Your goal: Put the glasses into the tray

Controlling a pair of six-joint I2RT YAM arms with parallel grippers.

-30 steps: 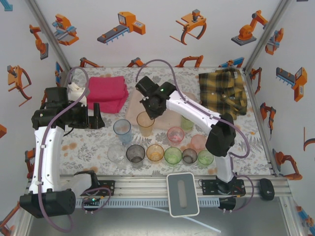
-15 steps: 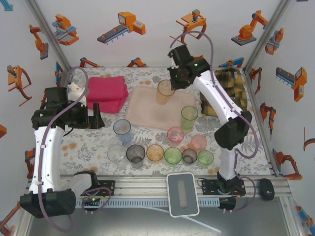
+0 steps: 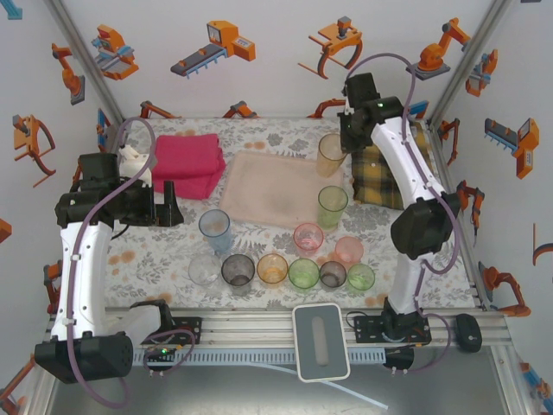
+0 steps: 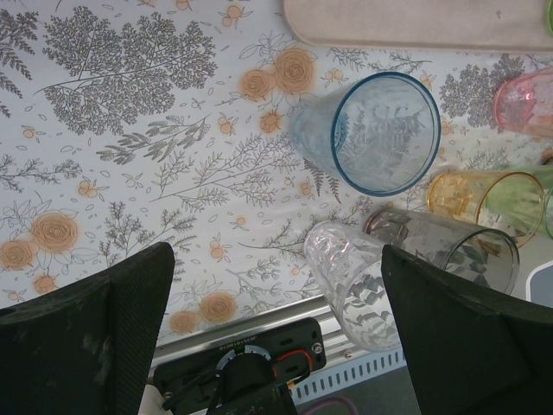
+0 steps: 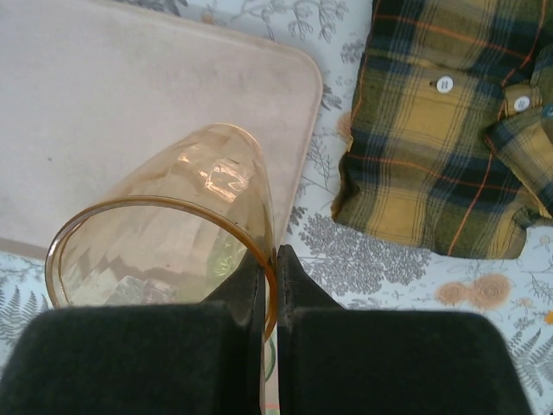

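Floral table (image 3: 147,251): right gripper (image 5: 270,259) clamps the orange glass (image 5: 164,233) by its rim, at the tray (image 5: 130,104) corner. Likely light, thin and slick, so the rim wall suits. Left gripper (image 4: 275,259) gapes, empty.

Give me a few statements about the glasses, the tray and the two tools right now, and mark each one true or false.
1. The right tool is shut on the rim of the orange glass. True.
2. The left tool is holding the blue glass. False: it is open with nothing between its fingers, and the blue glass stands on the table.
3. The plaid shirt lies to the left of the tray. False: it lies to the tray's right; the magenta towel is on the left.
4. A clear glass and a smoky grey glass stand side by side in the near row. True.
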